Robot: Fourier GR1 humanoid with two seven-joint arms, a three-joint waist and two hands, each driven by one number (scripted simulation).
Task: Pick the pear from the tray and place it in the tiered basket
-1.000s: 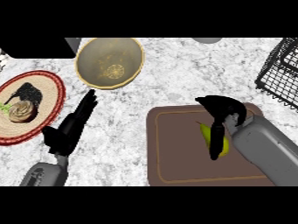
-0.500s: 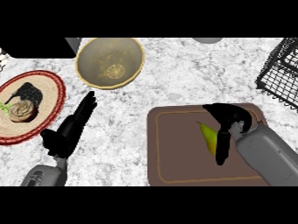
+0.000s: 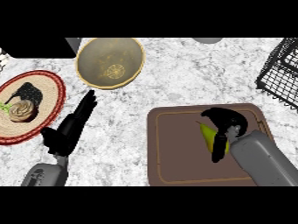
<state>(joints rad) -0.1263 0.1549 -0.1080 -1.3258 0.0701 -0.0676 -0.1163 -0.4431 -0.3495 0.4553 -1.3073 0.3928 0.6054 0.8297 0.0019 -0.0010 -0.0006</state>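
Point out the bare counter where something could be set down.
Open marble lies between the bowl, the tray and the wire basket. The tray's left half is bare too. It is crowded near the left hand, beside the plate, and where the right hand covers the pear.

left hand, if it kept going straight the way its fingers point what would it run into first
The left hand points up and slightly right across bare counter. First in that line looks to be the lower rim of the tan bowl, though the hand's height above the counter is unclear.
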